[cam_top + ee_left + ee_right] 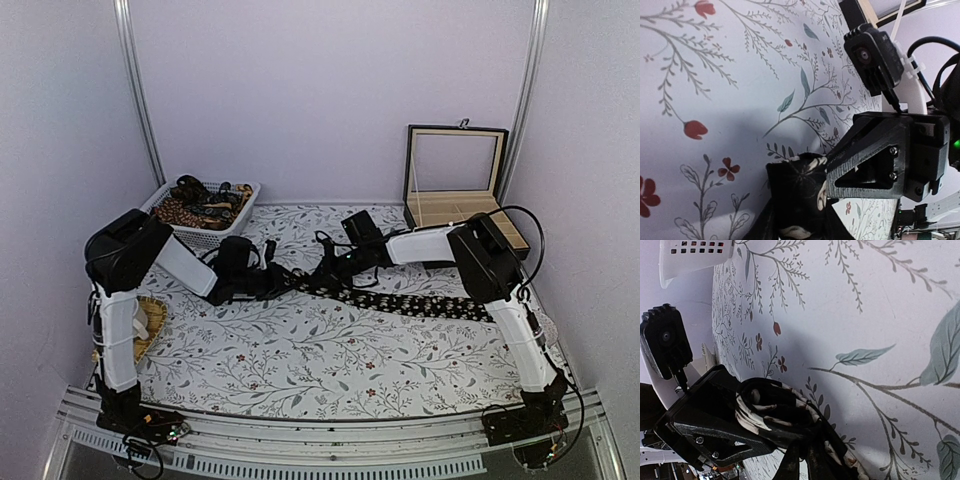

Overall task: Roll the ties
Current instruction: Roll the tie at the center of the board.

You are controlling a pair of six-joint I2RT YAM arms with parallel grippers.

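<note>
One tie [420, 302] clamped by left gripper [288, 281], right gripper [326, 272] — basket [216, 238] holds ties [200, 206] (box [452, 208] open).

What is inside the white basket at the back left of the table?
The white basket holds a heap of ties, brown-orange and dark patterned. Their number and the basket's bottom cannot be seen: the heap covers them.

A table draped in white cloth [330, 370] printed with grey sprigs and small red flowers fills the booth, with pale lilac walls [330, 90] behind it and on both sides. Aluminium posts [140, 100] rise at its back corners. A white basket [215, 240] sits at its back left and an open glass-lidded box [455, 200] at its back right. The light is soft and even.
</note>
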